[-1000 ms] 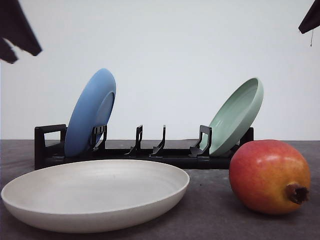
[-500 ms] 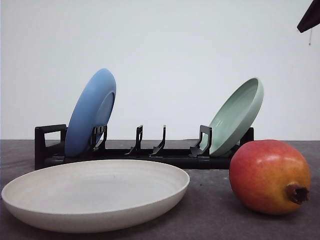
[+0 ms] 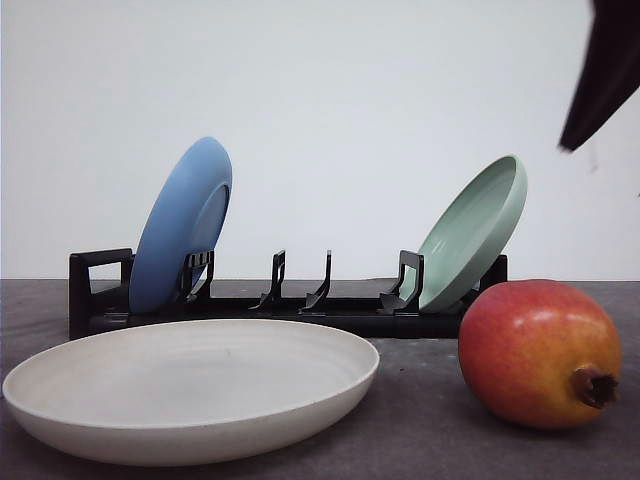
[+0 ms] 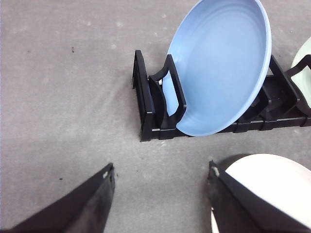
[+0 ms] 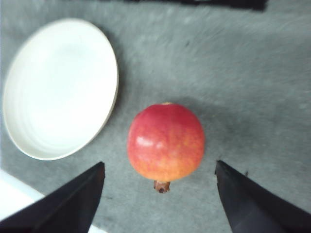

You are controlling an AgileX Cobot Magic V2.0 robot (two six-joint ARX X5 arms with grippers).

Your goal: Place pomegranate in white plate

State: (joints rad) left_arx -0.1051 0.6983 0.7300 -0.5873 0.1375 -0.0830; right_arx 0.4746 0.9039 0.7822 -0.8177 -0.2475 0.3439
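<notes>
Right wrist view: the right tool [image 5: 160,194] hangs spread wide above the pomegranate [image 5: 165,141], apparently clear of it; the white plate [image 5: 58,87] sits beside it on the bench [image 5: 252,87].

- The white plate [image 3: 190,390] lies flat on the table [image 3: 420,440], front left.
- The pomegranate [image 3: 538,352] sits on the table to the plate's right, apart from it.
- The rack [image 3: 290,305] stands behind both, running left to right.
- The blue plate [image 3: 180,225] leans in the rack's left end.
- The green plate [image 3: 472,232] leans in its right end, behind the pomegranate.
- The slots between the two racked plates hold nothing.
</notes>
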